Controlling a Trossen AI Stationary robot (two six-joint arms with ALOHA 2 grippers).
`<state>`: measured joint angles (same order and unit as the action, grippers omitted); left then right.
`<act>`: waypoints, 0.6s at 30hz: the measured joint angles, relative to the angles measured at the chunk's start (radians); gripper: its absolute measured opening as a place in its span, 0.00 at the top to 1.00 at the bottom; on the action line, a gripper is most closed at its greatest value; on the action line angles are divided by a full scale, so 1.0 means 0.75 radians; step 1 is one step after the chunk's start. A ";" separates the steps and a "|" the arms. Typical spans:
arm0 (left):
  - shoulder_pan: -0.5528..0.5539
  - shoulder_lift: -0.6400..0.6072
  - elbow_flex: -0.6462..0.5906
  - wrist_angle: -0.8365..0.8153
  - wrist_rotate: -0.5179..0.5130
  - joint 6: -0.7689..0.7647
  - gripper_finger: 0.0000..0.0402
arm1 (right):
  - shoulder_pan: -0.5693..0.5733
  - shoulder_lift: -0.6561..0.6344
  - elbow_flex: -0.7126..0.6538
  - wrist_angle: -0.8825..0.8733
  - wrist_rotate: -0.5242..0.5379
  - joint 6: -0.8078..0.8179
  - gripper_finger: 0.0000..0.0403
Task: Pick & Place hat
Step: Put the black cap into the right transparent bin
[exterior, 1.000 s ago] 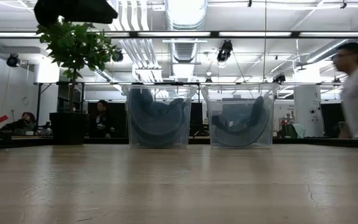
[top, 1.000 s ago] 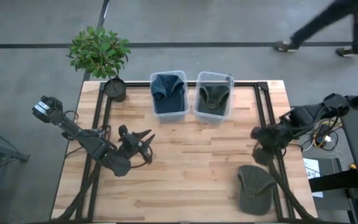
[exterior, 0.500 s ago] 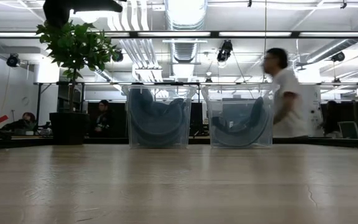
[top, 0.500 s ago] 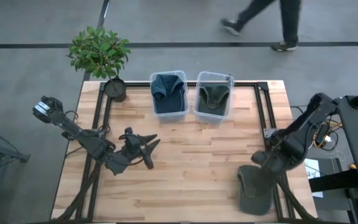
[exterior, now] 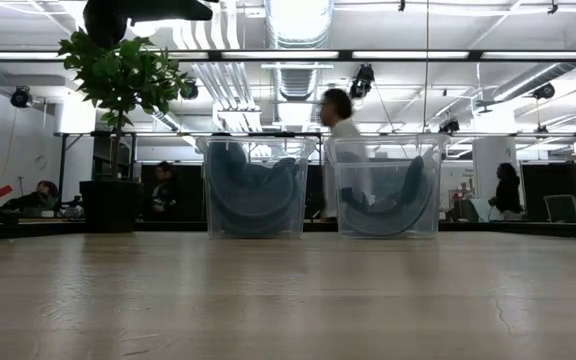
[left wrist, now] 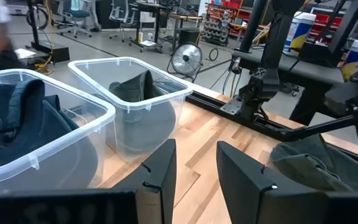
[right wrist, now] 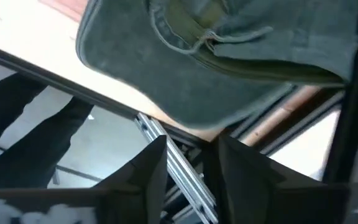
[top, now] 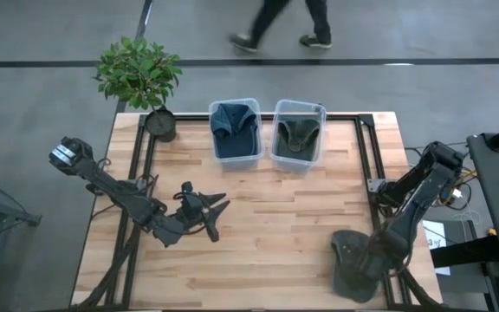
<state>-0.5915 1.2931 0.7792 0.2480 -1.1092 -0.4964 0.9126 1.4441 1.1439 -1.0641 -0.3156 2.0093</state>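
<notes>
An olive-green hat [top: 346, 270] lies flat on the wooden table near its near right corner; it also shows in the right wrist view [right wrist: 216, 62] and in the left wrist view [left wrist: 309, 165]. My right gripper [top: 369, 258] hovers open just above the hat's right part, its fingers [right wrist: 148, 168] short of the cloth. My left gripper [top: 215, 214] is open over the table's left middle and points right, across the table.
Two clear bins stand at the far edge: the left bin [top: 235, 106] holds a blue hat, the right bin [top: 299, 106] a green one. A potted plant [top: 141, 74] stands at the far left corner. A person walks past beyond the table [exterior: 340, 150]. Bare wood lies between the arms.
My right gripper has swung from beside the table's right edge toward the near edge and down over the green hat. My left gripper has drifted a little to the right and toward the near edge. The hat has stayed where it was. A person has walked leftward behind the table.
</notes>
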 joint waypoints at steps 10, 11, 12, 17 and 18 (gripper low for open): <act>0.001 0.000 0.000 0.008 0.021 0.045 0.73 | -0.027 0.169 0.000 0.193 0.208 -0.038 0.48; 0.001 0.000 0.000 0.008 0.021 0.050 0.73 | -0.035 0.182 0.000 0.201 0.226 -0.035 0.47; 0.001 0.000 0.000 0.008 0.021 0.058 0.73 | -0.042 0.192 0.000 0.205 0.241 -0.035 0.46; 0.001 0.000 0.000 0.008 0.027 0.075 0.73 | -0.077 0.212 -0.001 0.219 0.291 -0.040 0.43; 0.001 0.000 0.000 0.008 0.031 0.076 0.73 | -0.081 0.212 -0.001 0.218 0.302 -0.038 0.42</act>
<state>-0.5911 1.2934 0.7792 0.2539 -1.0857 -0.4394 0.8515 1.6032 1.1431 -0.9007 -0.0892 1.9812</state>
